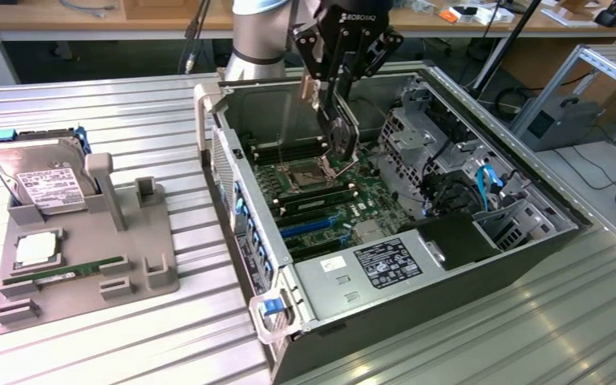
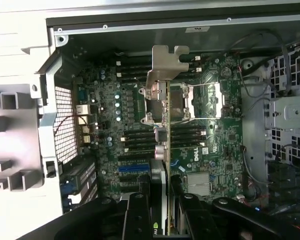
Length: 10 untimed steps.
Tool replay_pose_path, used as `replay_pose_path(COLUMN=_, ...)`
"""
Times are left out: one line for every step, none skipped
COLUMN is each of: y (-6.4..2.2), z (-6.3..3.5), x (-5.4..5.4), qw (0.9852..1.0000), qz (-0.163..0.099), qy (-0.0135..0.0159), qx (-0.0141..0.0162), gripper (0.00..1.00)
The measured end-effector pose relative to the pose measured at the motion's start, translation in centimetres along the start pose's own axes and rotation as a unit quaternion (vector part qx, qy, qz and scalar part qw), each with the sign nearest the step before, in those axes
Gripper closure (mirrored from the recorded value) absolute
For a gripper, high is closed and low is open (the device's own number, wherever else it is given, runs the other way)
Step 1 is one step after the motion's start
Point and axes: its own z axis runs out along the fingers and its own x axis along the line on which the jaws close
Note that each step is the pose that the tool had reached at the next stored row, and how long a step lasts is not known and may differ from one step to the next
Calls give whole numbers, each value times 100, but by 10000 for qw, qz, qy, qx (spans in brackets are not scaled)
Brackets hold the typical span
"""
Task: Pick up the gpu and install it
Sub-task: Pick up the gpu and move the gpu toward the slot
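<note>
- The tabletop [image 1: 126,104] is ribbed metal. The open case [image 1: 415,321] lies on its side from the middle toward the edge at the exterior view's right.
- The motherboard [image 1: 367,204] covers the case floor, with its blue slot [image 1: 308,227] on the side nearer the tabletop's front edge.
- A grey tray [image 1: 142,237] sits by the tabletop edge at the exterior view's left. It holds a hard drive [image 1: 41,180] upright.
- The gpu [image 1: 337,132] hangs inside the case, above the middle of the board and well away from the tray.
  - It is a thin dark card held on edge.
  - In the wrist view it appears as a narrow line [image 2: 167,125] across the socket area, ending in a silvery bent bracket [image 2: 166,62].
  - It looks clear of the board, though I cannot be sure there is no contact.
- The end effector [image 1: 335,84] is clenched on the gpu. The wrist view shows a dark finger on each side of the card's near end [image 2: 165,212].
- My reading of the step: pick-up is done, and the card is being carried over the board for installing.
- Seating likely calls for three things:
  - the card's lower edge set parallel to and directly over a slot;
  - the bracket turned toward the case's rear wall;
  - a straight, even press, because a tilted card could bind.
</note>
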Motion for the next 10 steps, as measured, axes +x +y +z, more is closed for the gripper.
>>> replay_pose_path(y=0, z=2, x=-5, qw=10000, qz=0, qy=0, qx=2, gripper=73)
replay_pose_path(y=1, z=7, x=-17, qw=10000, qz=0, qy=-1, qx=6, gripper=73)
replay_pose_path(y=2, z=11, x=-26, qw=10000, qz=0, qy=-1, qx=9, gripper=73)
replay_pose_path(y=3, z=15, x=-40, qw=10000, qz=0, qy=-1, qx=13, gripper=73)
replay_pose_path(y=5, z=23, x=-62, qw=10000, qz=0, qy=-2, qx=18, gripper=73)
replay_pose_path(y=6, z=27, x=-72, qw=10000, qz=0, qy=-2, qx=23, gripper=73)
replay_pose_path(y=6, z=30, x=-80, qw=10000, qz=-1, qy=-2, qx=26, gripper=73)
replay_pose_path(y=7, z=33, x=-87, qw=10000, qz=-1, qy=-2, qx=28, gripper=73)
replay_pose_path(y=8, z=37, x=-97, qw=10000, qz=-1, qy=-2, qx=31, gripper=73)
replay_pose_path(y=8, z=40, x=-104, qw=10000, qz=-1, qy=-3, qx=34, gripper=73)
